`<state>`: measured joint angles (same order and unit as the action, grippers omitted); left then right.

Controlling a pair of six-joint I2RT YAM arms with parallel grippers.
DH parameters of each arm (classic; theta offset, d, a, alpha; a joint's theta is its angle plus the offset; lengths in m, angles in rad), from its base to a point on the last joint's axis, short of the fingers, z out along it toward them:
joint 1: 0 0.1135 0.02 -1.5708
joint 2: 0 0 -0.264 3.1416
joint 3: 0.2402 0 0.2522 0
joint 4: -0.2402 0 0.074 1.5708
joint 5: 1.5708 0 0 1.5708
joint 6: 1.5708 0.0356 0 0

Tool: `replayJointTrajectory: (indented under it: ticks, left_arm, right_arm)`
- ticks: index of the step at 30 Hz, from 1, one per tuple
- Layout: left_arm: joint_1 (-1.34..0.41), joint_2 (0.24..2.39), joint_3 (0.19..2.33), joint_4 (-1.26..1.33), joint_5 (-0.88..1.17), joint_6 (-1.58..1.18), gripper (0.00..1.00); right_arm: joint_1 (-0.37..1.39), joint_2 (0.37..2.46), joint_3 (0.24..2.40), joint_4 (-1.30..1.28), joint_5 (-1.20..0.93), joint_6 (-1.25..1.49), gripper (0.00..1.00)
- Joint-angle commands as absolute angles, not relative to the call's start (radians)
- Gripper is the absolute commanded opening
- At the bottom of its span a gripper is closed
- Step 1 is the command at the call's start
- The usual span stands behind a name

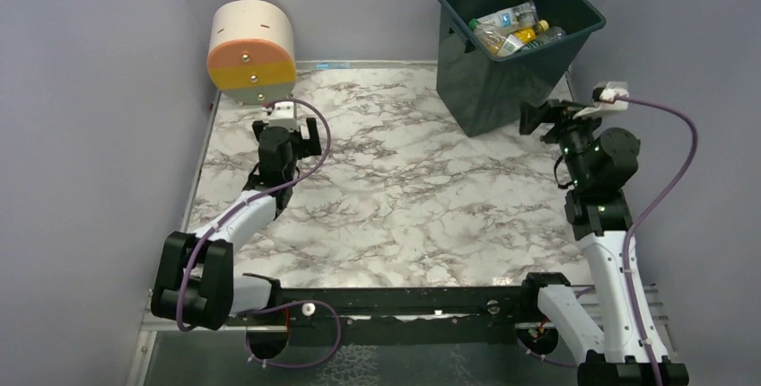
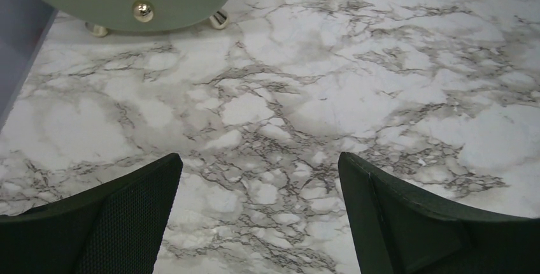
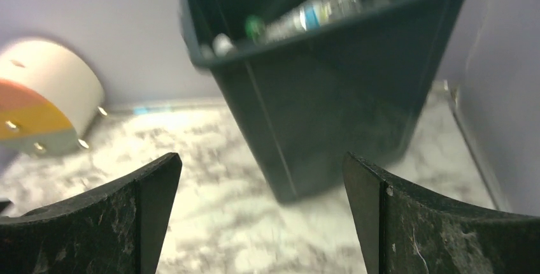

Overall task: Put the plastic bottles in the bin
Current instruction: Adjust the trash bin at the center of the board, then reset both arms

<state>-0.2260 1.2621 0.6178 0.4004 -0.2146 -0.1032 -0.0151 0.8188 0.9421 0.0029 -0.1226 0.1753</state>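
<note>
While both arms hang over the marble counter (image 1: pixel 395 197), I see the plastic bottles (image 1: pixel 513 30) piled inside the bin (image 1: pixel 489 90), which stands at the counter's far right corner. My left end effector (image 2: pixel 260 165) is spread wide with nothing between its fingers, near the round drum (image 1: pixel 251 51). My right end effector (image 3: pixel 262 162) is likewise released and empty, facing the bin's dark wall.
</note>
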Motion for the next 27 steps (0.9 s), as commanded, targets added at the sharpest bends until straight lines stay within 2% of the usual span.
replayJointTrajectory:
  ticks: [1, 9, 19, 24, 27]
  left_arm:
    - [-0.19, 1.295, 0.555, 0.566, -0.286, -0.084, 0.99]
    - [-0.175, 1.378, 0.476, 0.706, -0.311, -0.137, 0.99]
    - [-0.173, 1.442, 0.454, 0.769, -0.298, -0.054, 0.99]
    - [-0.173, 1.437, 0.449, 0.766, -0.283, -0.046, 0.99]
    - [-0.174, 1.432, 0.418, 0.775, -0.289, -0.033, 0.99]
  right_arm:
    - [-0.018, 0.765, 0.682, 0.051, -0.013, 0.179, 0.99]
    - [-0.018, 0.855, 0.327, 0.405, 0.058, 0.253, 0.99]
    - [-0.017, 1.089, 0.181, 0.774, 0.129, 0.185, 0.99]
    - [-0.017, 1.3, 0.182, 0.994, 0.122, 0.174, 1.0]
    - [-0.01, 1.363, 0.208, 1.037, 0.106, 0.169, 0.99]
